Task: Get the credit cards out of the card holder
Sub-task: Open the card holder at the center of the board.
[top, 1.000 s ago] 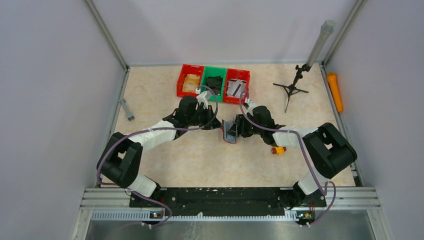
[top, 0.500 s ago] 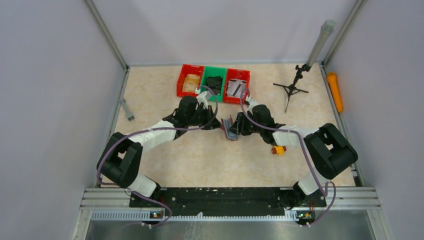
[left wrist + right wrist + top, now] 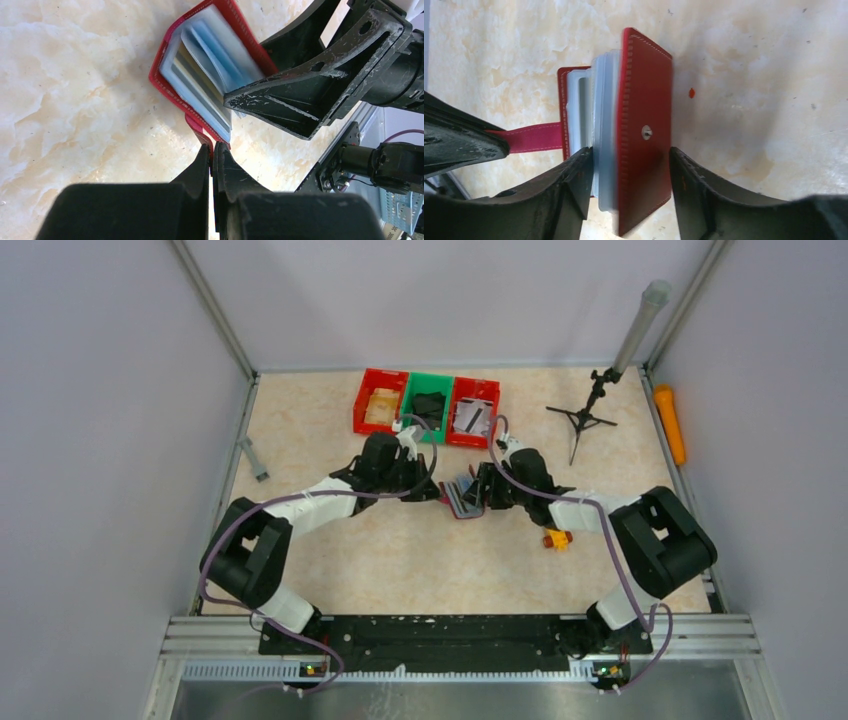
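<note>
card holder [image 3: 644, 95] clamped in right hand [image 3: 630, 156], strap [image 3: 531, 137] pinched by left hand [image 3: 212, 150]

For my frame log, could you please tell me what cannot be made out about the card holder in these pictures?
Lower edge of the card holder: right wrist view, blurred, between the right gripper fingers.
How many cards its sleeves hold: left wrist view, blurred, partly covered by that gripper's finger.
Any sleeve detail: top external view, too small.

L claw [image 3: 212, 148] pinched tight, R claw [image 3: 629, 153] clamped half-wide, both facing each other.
</note>
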### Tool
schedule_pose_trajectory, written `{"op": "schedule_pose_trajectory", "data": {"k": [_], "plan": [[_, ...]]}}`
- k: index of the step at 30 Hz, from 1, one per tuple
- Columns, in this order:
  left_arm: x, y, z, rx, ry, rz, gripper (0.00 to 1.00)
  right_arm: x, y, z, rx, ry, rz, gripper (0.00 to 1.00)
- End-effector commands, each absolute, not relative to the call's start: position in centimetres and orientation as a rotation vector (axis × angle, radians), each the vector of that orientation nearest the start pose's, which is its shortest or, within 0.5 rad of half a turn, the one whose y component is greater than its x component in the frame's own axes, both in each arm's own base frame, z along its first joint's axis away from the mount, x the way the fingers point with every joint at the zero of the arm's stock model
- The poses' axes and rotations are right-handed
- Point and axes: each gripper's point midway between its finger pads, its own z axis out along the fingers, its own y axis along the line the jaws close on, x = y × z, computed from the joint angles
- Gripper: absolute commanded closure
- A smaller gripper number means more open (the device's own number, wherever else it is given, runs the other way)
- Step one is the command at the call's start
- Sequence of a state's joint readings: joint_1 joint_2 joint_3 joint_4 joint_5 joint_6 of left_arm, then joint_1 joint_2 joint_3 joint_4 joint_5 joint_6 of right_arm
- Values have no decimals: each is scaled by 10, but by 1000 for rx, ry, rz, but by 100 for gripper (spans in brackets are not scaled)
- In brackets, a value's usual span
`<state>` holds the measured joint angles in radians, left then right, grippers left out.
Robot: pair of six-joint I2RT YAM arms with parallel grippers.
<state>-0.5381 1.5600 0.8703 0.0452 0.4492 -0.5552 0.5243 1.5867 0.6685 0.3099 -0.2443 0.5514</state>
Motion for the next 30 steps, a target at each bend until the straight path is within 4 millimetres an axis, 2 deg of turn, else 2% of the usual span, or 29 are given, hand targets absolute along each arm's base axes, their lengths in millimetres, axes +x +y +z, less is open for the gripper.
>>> {"op": "schedule_pose_trajectory", "data": {"k": [1, 3, 10, 13, 17, 20, 24, 26, 30], "plan": [[305, -293, 123, 263, 2300, -1075, 100, 316, 246, 54, -84, 2282, 843, 35], [306, -293, 122, 264, 2304, -1079, 100, 316, 245, 56, -85, 2275, 847, 25], [305, -294, 122, 264, 2306, -1081, 100, 316, 245, 57, -79, 2271, 883, 24], [305, -294, 122, 266, 2306, -1084, 100, 314, 248, 56, -90, 2273, 908, 18], [305, -294, 122, 267, 2305, -1086, 100, 312, 250, 55, -104, 2275, 925, 15], [305, -294, 122, 268, 2305, -1087, 99, 312, 251, 56, -109, 2272, 933, 15], [305, -294, 122, 269, 2306, -1088, 99, 312, 250, 53, -104, 2284, 926, 30], [305, -294, 123, 269, 2303, -1088, 99, 313, 249, 49, -102, 2301, 914, 31], [305, -294, 123, 269, 2303, -1090, 99, 309, 256, 50, -149, 2300, 964, 15]]}}
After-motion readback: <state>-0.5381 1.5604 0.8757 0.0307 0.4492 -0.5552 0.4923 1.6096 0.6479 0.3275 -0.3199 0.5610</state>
